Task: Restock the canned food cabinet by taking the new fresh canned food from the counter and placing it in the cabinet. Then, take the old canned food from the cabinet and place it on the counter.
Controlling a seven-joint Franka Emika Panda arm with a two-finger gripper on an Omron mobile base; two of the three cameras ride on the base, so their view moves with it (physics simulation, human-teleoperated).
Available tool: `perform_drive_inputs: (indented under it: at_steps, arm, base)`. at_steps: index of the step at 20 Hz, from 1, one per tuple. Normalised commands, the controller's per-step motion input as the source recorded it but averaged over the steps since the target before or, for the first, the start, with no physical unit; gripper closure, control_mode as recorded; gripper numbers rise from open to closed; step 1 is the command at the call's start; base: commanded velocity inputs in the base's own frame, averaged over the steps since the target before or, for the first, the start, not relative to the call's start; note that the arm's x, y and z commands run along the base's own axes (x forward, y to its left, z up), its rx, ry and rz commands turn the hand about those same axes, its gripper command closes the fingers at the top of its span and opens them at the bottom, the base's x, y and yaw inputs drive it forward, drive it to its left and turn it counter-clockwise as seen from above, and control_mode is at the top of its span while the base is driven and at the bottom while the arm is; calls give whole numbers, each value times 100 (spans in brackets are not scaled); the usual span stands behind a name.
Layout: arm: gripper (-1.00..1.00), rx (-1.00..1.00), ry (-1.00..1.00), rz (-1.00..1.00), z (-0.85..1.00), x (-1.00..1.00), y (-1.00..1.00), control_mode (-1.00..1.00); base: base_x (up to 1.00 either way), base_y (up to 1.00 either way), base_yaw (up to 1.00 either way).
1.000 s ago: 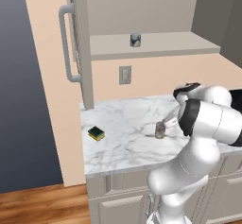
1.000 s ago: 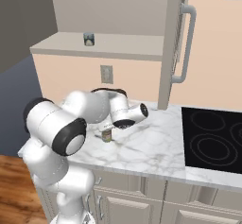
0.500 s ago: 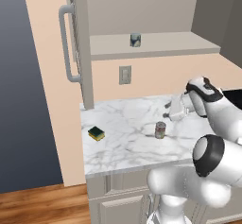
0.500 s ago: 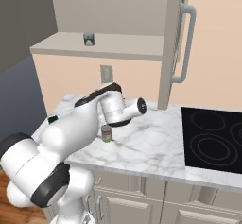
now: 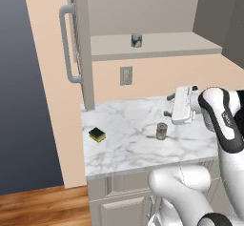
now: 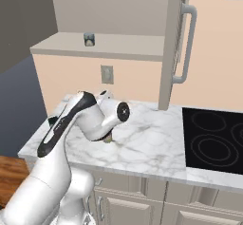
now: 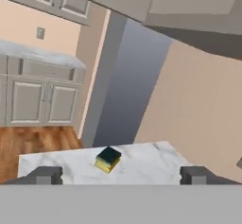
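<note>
hand view shows the gripper [image 7: 121,175] spread wide and empty, aimed sideways over the counter [image 7: 142,164] toward a sponge [image 7: 108,159]. left base view: wrist raised level, right of the old canned food [image 5: 161,131] standing on the marble; rigid, smooth, light, best pinched mid-body. the new fresh canned food [image 5: 137,40] sits on the cabinet [image 5: 157,46] shelf.

A short grey-blue can [image 5: 136,40] with a pale label stands upright on the cabinet shelf [image 5: 162,45], left of its middle. A taller can [image 5: 161,131] with red band and cream label stands upright on the marble worktop [image 5: 124,139], towards its right.
</note>
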Motion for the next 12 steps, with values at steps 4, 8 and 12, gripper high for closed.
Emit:
perform_drive_inputs:
  at_steps: [4, 8, 12]
  arm:
    - [-100, -7, -28, 0, 68, -100, 10, -100]
    - [-100, -8, -42, 0, 71, -100, 0, -100]
    - [-100, -5, -55, 7, 10, -73, -8, -100]
  base:
    - [0, 0, 0]
    - [0, 0, 0]
    - [0, 0, 0]
